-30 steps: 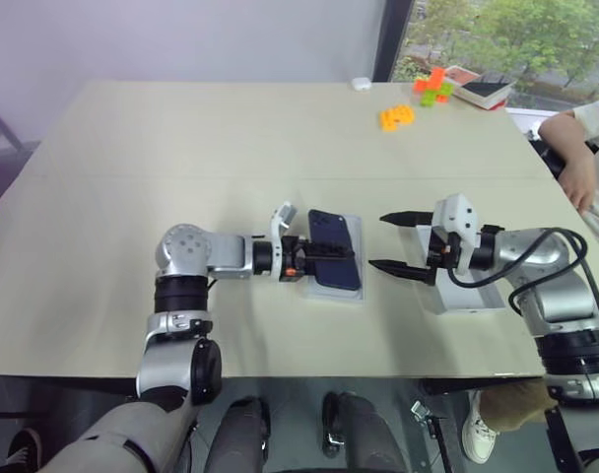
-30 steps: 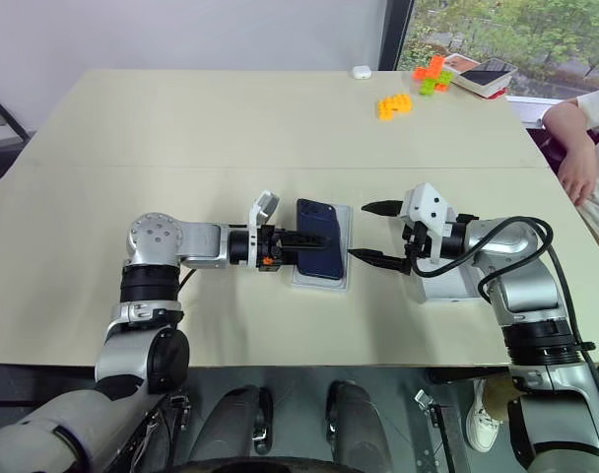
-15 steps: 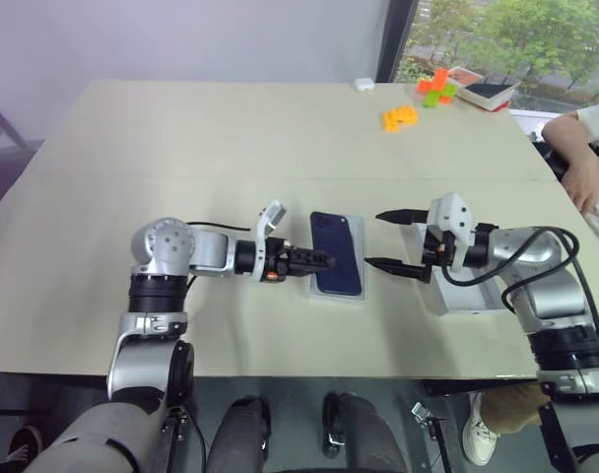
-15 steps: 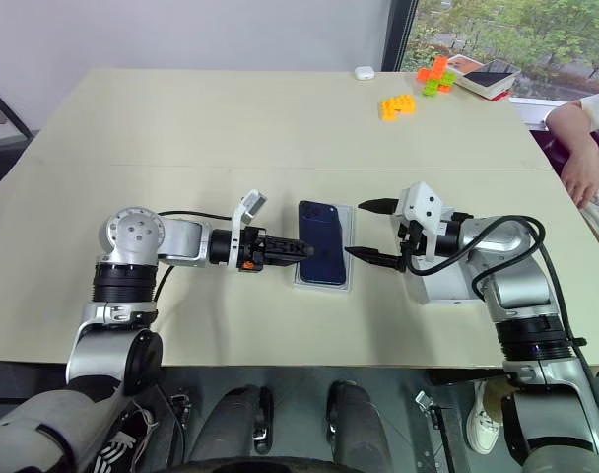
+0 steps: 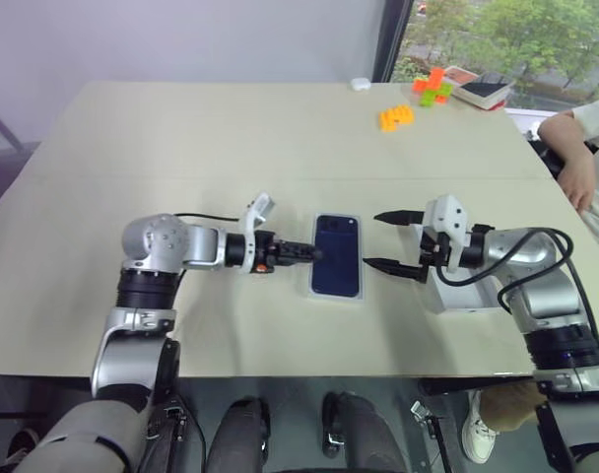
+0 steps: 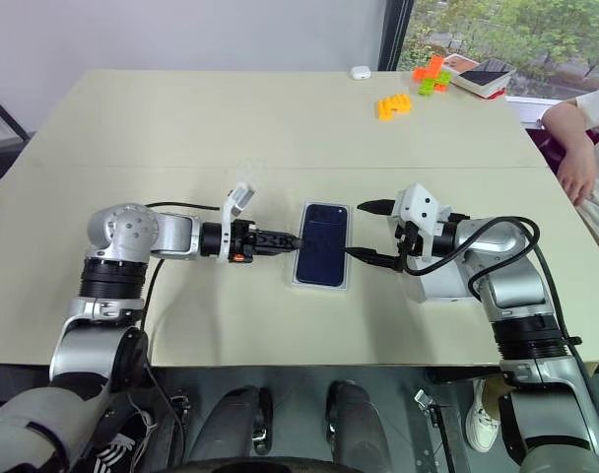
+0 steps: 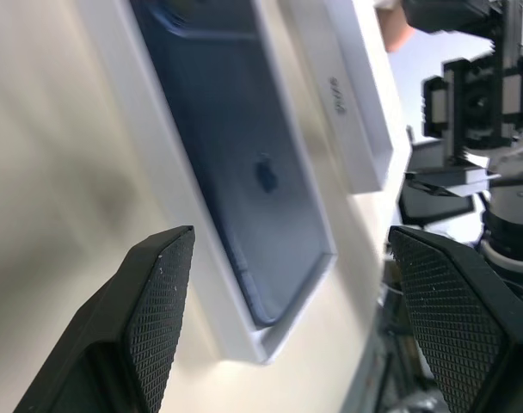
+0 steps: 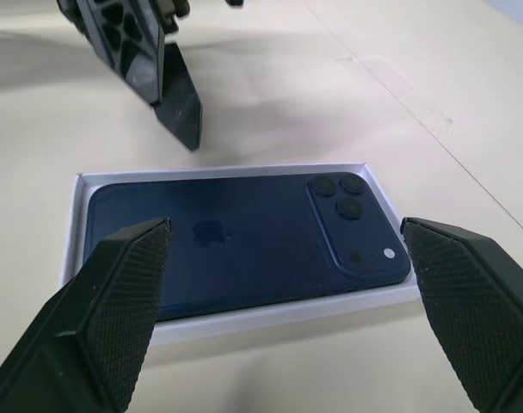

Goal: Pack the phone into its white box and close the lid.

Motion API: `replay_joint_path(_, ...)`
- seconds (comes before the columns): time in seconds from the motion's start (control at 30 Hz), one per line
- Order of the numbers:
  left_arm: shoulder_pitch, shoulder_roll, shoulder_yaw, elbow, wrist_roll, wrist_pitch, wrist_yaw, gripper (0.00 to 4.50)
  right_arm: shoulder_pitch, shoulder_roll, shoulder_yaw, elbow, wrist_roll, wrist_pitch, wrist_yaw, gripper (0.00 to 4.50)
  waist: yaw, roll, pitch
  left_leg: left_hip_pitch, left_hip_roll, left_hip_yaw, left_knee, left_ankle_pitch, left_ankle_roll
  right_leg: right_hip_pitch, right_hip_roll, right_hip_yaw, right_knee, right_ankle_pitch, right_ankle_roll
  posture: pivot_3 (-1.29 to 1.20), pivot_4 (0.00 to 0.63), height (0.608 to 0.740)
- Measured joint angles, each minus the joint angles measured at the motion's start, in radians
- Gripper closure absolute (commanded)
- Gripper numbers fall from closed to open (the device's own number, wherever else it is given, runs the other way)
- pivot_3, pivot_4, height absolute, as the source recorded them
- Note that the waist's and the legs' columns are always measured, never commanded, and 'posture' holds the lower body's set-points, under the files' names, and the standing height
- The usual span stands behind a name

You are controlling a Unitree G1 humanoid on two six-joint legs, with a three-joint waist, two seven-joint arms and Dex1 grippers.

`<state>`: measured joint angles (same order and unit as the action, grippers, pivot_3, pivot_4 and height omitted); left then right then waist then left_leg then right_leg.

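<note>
The navy-blue phone (image 5: 337, 254) lies back up inside the white box (image 5: 336, 295) at the middle of the table, its camera cluster (image 8: 347, 206) at the far end. My left gripper (image 5: 312, 253) hovers at the box's left edge, pointing right at it, open and holding nothing. On the other side of the box my right gripper (image 5: 371, 239) stands open and empty, its fingers pointing left toward the phone. The lid (image 5: 469, 294) rests on the table under my right wrist, partly hidden by the arm.
Orange bricks (image 5: 396, 117) and orange-green bricks (image 5: 432, 87) lie at the far right. Beside them are a flat box with a dark top (image 5: 483, 92) and a small white item (image 5: 362, 85). A person's arm (image 5: 575, 163) rests at the right edge.
My left gripper has drawn back to the left, from over the phone to the box's left edge, and rolled. The phone, askew on the box before, now lies straight in it. The right gripper has not moved.
</note>
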<state>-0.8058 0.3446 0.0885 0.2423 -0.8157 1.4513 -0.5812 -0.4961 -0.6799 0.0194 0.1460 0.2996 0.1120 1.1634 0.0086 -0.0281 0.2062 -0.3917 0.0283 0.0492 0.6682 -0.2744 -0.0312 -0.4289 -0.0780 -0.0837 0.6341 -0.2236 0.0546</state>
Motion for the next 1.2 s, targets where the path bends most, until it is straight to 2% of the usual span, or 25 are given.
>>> replay_joint_path(0.17,0.074,0.044,0.015,-0.143,0.024,-0.205,-0.058,0.71,-0.041,0.006,-0.002,0.026,0.013,0.059,-0.014,0.00,0.001,0.000,0.000,0.000,0.002,0.000,0.000,0.000,0.000,0.000,0.000,0.000,0.000,0.000,0.000,0.00,0.150,0.740)
replay_joint_path(0.27,0.135,0.133,0.012,-0.213,0.094,-0.398,-0.136,0.71,-0.063,-0.014,0.001,0.039,0.026,0.203,-0.029,0.00,-0.001,0.001,0.000,0.000,0.002,0.001,0.000,0.000,0.000,0.000,0.001,0.000,0.000,0.000,-0.001,0.00,0.150,0.740)
replay_joint_path(0.37,0.229,0.185,0.006,-0.247,0.153,-0.593,-0.249,0.71,-0.120,-0.046,0.034,0.055,-0.040,0.401,-0.135,0.00,0.000,0.001,0.000,0.000,0.002,0.002,0.000,-0.003,0.005,-0.001,-0.001,0.000,0.000,0.000,-0.001,0.00,0.150,0.740)
replay_joint_path(0.53,0.315,0.205,0.000,-0.251,0.243,-0.837,-0.342,0.71,-0.183,-0.053,0.030,-0.012,-0.048,0.653,-0.250,0.00,0.008,0.001,0.000,-0.002,0.002,0.002,0.000,-0.004,0.007,-0.001,0.000,-0.001,-0.001,0.000,-0.001,0.00,0.150,0.740)
replay_joint_path(0.7,0.341,0.205,0.001,-0.250,0.259,-0.894,-0.365,0.71,-0.185,-0.124,0.013,-0.083,-0.038,0.766,-0.266,0.00,0.005,0.001,0.000,-0.003,0.001,0.002,0.000,-0.006,0.010,-0.001,-0.001,-0.001,-0.003,0.000,-0.001,0.00,0.150,0.740)
replay_joint_path(1.2,0.417,0.224,0.026,-0.296,0.193,-0.896,-0.442,0.71,-0.182,-0.085,-0.033,-0.198,0.039,1.017,-0.414,0.00,0.004,0.001,0.000,-0.002,0.002,0.002,0.000,-0.006,0.010,-0.001,0.000,0.000,-0.002,0.000,-0.001,0.00,0.150,0.740)
